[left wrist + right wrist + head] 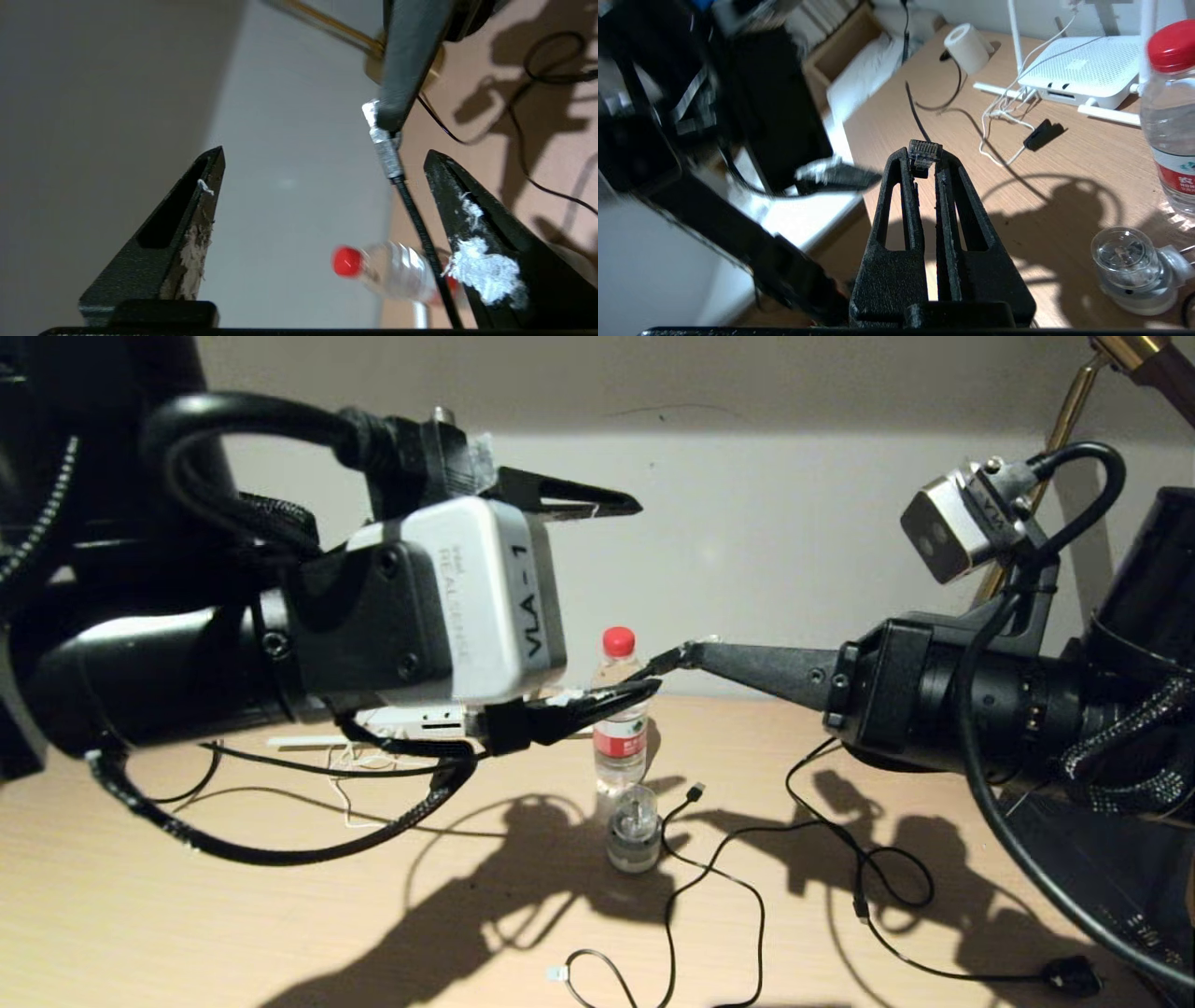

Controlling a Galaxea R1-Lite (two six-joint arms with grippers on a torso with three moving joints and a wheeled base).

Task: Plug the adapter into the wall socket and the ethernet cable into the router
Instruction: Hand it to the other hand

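**Ethernet connector pinched in right gripper, left gripper open**

I have the right gripper (924, 161) closed on the ethernet cable (925, 153), clear tip protruding past the fingertips so the contacts stay free for insertion. The left gripper (322, 158) stands open beside it, holding nothing; the cable runs between its fingers, which I judge a handover just completed. The router (1083, 70) lies on the desk (1064, 177) beyond the tip, ports facing my tool, well apart. I cannot identify the adapter or wall socket.

Containers: a red-capped bottle (620, 719) stands upright, capped, contents clear. Beside it sits a round clear cup (634, 831).
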